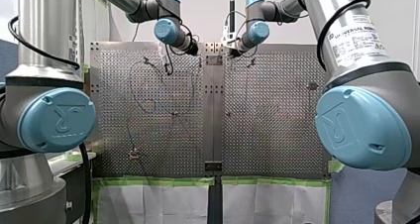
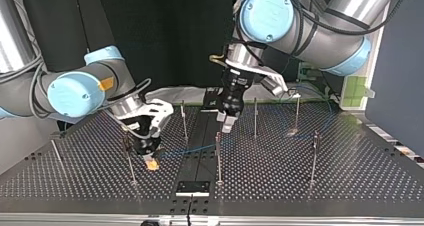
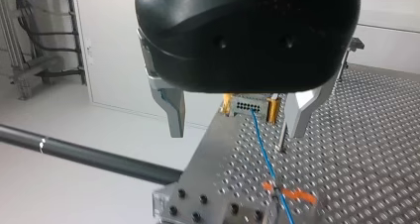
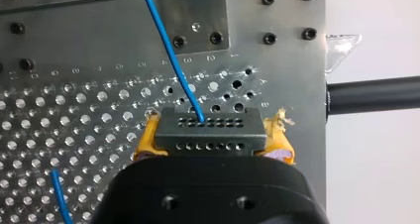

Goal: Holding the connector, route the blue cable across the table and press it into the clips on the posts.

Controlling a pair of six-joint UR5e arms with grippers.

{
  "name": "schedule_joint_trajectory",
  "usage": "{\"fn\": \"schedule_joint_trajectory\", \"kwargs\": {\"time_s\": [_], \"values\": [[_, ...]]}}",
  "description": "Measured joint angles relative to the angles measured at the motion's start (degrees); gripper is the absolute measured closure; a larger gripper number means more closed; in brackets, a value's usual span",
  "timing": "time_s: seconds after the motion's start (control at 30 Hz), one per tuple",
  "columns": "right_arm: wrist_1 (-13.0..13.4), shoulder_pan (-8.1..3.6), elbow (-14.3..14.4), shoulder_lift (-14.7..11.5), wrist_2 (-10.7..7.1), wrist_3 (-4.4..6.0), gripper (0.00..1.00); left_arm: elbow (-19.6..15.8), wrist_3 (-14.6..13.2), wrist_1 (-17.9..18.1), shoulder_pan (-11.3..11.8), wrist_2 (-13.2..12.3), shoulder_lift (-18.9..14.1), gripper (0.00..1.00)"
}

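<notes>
The connector (image 4: 208, 132) is clamped between the yellow pads (image 4: 147, 142) of my right gripper (image 2: 151, 161), low over the bench (image 2: 310, 186), just left of the middle strip in the top view. The cable (image 4: 171, 45) leaves the connector's face and runs in a straight line above the bench to an orange clip (image 3: 292, 195) on the middle post (image 2: 218, 156). In the left wrist view it crosses the clip, but I cannot tell whether it sits in the slot or only lies against it. Past that post the cable shows again, faintly, among the posts at the top view's right. My left gripper (image 3: 237, 129) hangs above the middle post with its metal fingers (image 3: 174, 110) spread wide, holding nothing. I judge the step in hand to be seating the cable at this clip. To do it well, the right gripper should hold the line just taut and level with the slot. It should not pull so hard that the thin post bends or the wire strains at the connector. The left gripper should come straight down close beside the clip and push only until the cable drops in. A thin wire slips sideways easily, so lining up first matters more than force.
</notes>
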State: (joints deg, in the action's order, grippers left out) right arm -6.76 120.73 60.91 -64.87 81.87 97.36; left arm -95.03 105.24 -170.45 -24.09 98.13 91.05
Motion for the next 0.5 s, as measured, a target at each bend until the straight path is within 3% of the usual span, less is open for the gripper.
{"fn": "schedule_joint_trajectory", "kwargs": {"time_s": [0.2, 0.5], "values": [[-0.23, -0.63, 1.61, -2.14, 0.01, 0.39, 1.00, 1.79, -0.38, 1.80, -2.75, 2.66, 1.84, 0.00], [-0.25, -1.74, 4.56, -3.67, 0.05, 0.42, 1.00, 5.93, -0.75, 1.00, -6.97, 6.89, 6.01, 0.00]]}}
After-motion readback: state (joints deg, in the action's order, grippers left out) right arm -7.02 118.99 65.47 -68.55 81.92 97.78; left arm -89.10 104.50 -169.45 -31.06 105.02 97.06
